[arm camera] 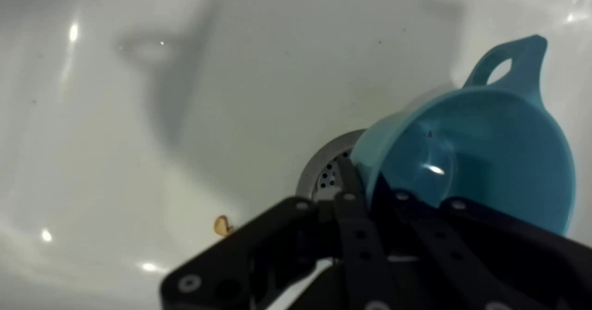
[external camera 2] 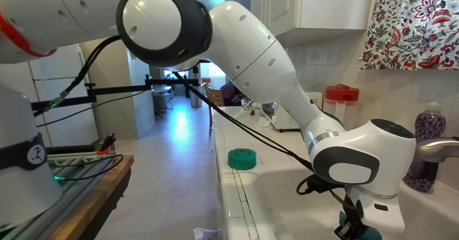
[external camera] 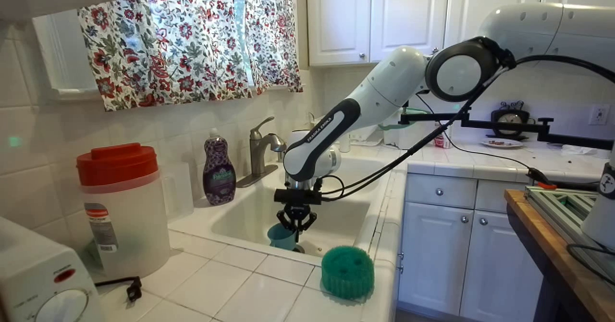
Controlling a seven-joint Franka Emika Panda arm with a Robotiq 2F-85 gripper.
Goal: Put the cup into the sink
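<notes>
The light-blue cup (arm camera: 499, 143) hangs or rests inside the white sink (external camera: 240, 221), its mouth facing the wrist camera and its handle pointing away from the gripper. My gripper (arm camera: 365, 176) is shut on the cup's wall at the rim, one finger inside and one outside. In an exterior view the cup (external camera: 280, 236) shows low in the basin beside the gripper (external camera: 297, 235), partly hidden by the sink's front edge. Only bits of the cup (external camera 2: 371, 234) appear behind the gripper in an exterior view. Whether its base touches the basin floor I cannot tell.
A metal drain (arm camera: 309, 176) lies partly under the cup, with a small brown scrap (arm camera: 222, 226) nearby. A green scrubber (external camera: 347, 271) sits on the counter corner. The faucet (external camera: 258, 158), purple soap bottle (external camera: 219, 173) and red-lidded jug (external camera: 125, 216) stand along the wall.
</notes>
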